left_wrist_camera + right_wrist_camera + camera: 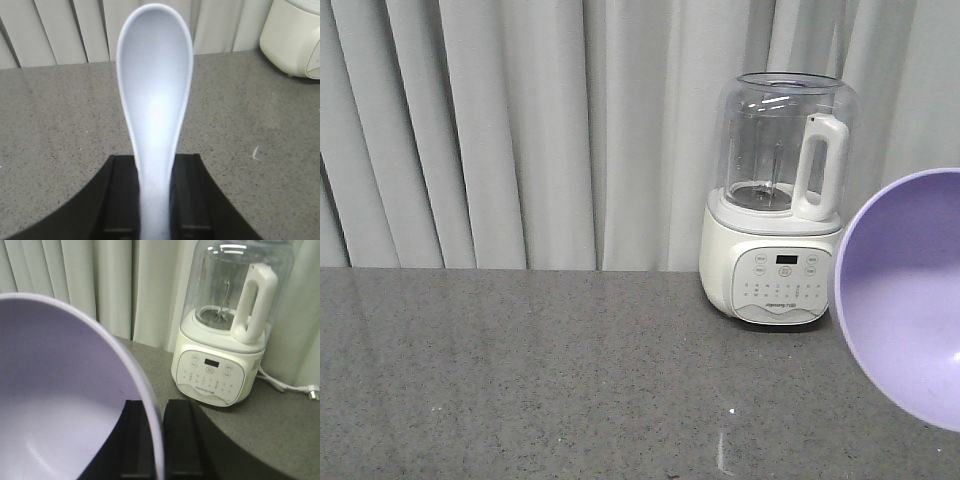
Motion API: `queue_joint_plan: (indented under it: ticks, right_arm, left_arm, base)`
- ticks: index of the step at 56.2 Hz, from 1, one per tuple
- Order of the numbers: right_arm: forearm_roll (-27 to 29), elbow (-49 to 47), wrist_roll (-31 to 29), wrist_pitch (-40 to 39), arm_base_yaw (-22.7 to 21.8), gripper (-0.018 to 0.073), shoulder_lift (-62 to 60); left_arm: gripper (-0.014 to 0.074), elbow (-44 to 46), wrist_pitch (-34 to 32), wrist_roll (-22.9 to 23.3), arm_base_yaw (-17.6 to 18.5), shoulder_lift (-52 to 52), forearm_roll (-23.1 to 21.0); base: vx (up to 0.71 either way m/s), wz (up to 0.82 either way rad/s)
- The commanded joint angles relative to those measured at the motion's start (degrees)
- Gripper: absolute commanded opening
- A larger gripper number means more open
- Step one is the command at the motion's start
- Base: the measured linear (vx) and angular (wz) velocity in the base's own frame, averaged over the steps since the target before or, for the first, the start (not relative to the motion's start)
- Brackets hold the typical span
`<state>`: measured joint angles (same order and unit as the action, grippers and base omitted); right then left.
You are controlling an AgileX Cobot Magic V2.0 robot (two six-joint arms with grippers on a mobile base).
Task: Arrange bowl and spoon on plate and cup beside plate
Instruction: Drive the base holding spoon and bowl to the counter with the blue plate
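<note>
Close to the left wrist camera, we saw the left gripper (155, 200) pinching the handle of one pale blue spoon (155, 75) between its two dark fingers (122, 200); the scoop stood out ahead of the jaws, hollow side to the lens, held over the speckled grey countertop (520, 370). On the other side, the right gripper (159, 440) was pressed onto the rim of one lavender bowl (60, 390), one finger inside the wall and one outside; the bowl hung tilted on edge, off the counter, and in the front view its hollow faced the camera at the right border. Farther back we counted one white blender (220, 340), with a clear jug and a white handle, standing on the countertop near its rear edge, right of the middle; one white cable (285, 385) with a plug lay on the counter beside it. Behind everything hung a pale grey pleated curtain (520, 130).
</note>
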<state>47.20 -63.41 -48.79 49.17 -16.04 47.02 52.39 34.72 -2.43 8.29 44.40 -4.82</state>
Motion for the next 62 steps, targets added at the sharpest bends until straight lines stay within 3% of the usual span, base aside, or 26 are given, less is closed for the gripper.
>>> queue_joint_plan:
  ticks: [1, 10, 18, 62]
  right_arm:
    - [3.41, -0.32, -1.15, -4.35, -0.28, -0.0009, -3.09]
    - [11.26, 10.54, -5.58, -11.04, -0.28, -0.0009, -8.31]
    - [15.41, 13.42, -8.84, -12.48, -0.28, -0.0009, -10.09]
    - [15.68, 13.42, -8.78, -12.26, -0.28, -0.0009, -9.91]
  left_arm:
    - [-0.0006, -0.66, -5.94, 0.00, 0.07, -5.20, -0.73]
    - [-0.0006, -1.84, -7.44, -0.04, 0.07, -10.39, -0.73]
    - [-0.0006, -1.84, -8.08, -0.04, 0.07, -11.22, -0.73]
    - [-0.0006, -1.84, -8.06, -0.04, 0.07, -11.22, -0.71]
  base:
    - [0.00, 0.00]
    - [0.00, 0.00]
    - [0.00, 0.00]
    - [0.00, 0.00]
